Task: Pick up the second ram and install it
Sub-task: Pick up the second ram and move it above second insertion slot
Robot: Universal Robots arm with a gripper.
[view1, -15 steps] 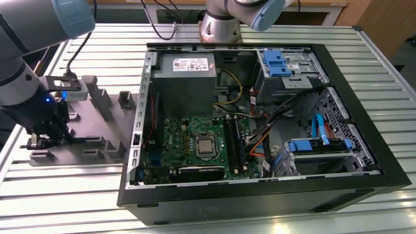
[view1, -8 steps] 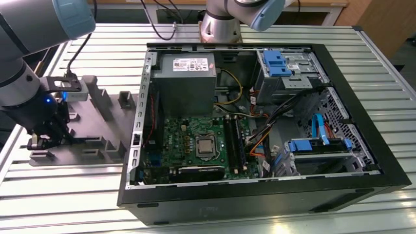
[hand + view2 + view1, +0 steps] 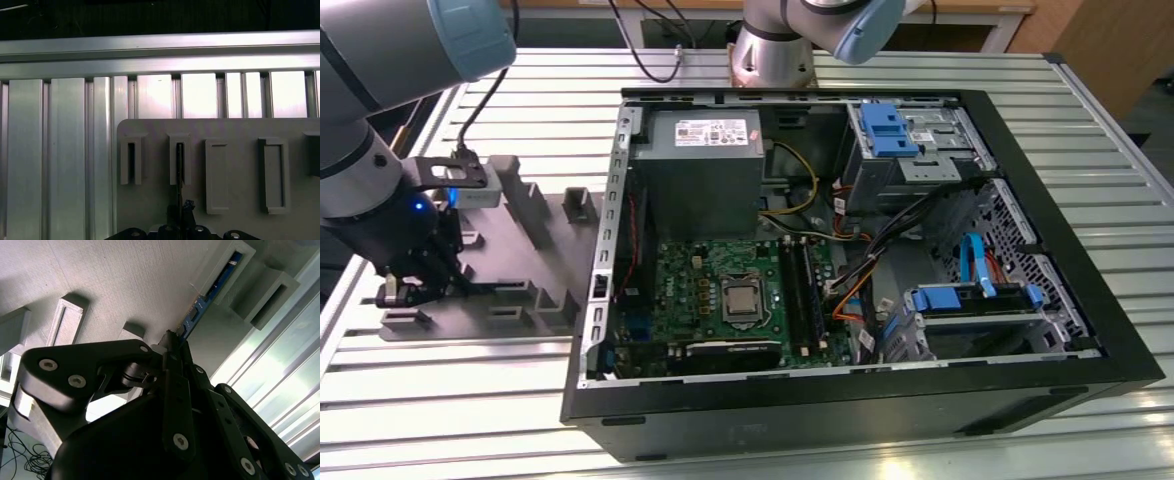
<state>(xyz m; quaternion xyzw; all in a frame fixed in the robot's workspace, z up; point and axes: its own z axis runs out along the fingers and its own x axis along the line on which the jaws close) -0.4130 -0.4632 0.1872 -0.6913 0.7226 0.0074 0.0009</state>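
My hand (image 3: 172, 338) pinches the ram (image 3: 202, 303) at its near end; far end in a fixture (image 3: 125, 280) slot.

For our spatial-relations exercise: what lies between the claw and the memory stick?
Nothing; in the second wrist view, the memory stick reaches right up to the claw.

Computer case (image 3: 854, 412) sat on the slatted table (image 3: 440, 400) at the exterior view's right, fixture plate (image 3: 547, 262) just beside it leftward, gripper (image 3: 400, 292) over the plate's outer end, second ram (image 3: 202, 302) on edge in a fixture block (image 3: 226, 255), near end seemingly between the gripper's tips.
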